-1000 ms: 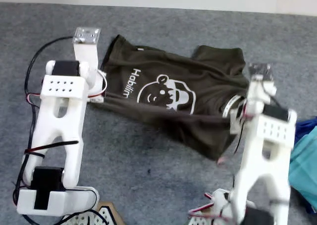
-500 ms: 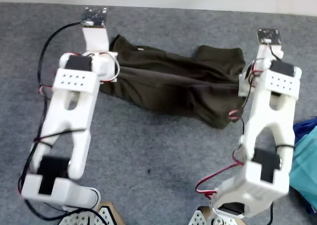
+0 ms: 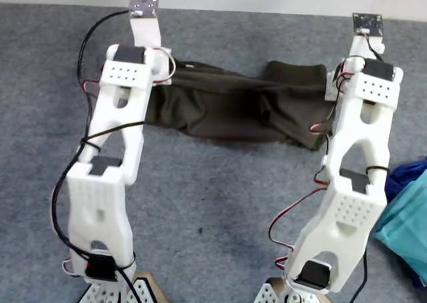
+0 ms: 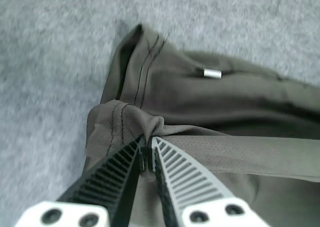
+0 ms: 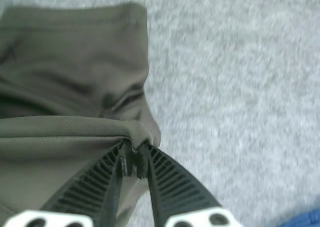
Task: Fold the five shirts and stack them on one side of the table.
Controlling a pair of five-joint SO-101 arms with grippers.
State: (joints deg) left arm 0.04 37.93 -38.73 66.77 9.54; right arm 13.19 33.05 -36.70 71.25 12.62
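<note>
Grey carpeted table top (image 3: pixel 213 203) beneath all. Laid across it: dark olive shirt (image 3: pixel 220 106), doubled lengthwise into a long band with one layer lifted over the rest. Off the shirt's right end, well apart: teal cloth (image 3: pixel 408 229) and blue cloth (image 3: pixel 410 173) in a loose heap, likely more shirts, unfolded. At the shirt's left end: left gripper (image 4: pixel 146 152), pinched tight on a bunch of stitched hem. At the shirt's right end: right gripper (image 5: pixel 134 159), likewise clamped on a fabric corner. Between the two, cloth pulled taut. Judged mid first fold; nothing stacked yet. Next move, probably: lower both held corners onto the shirt's far edge, release together, keep the crease straight.
</note>
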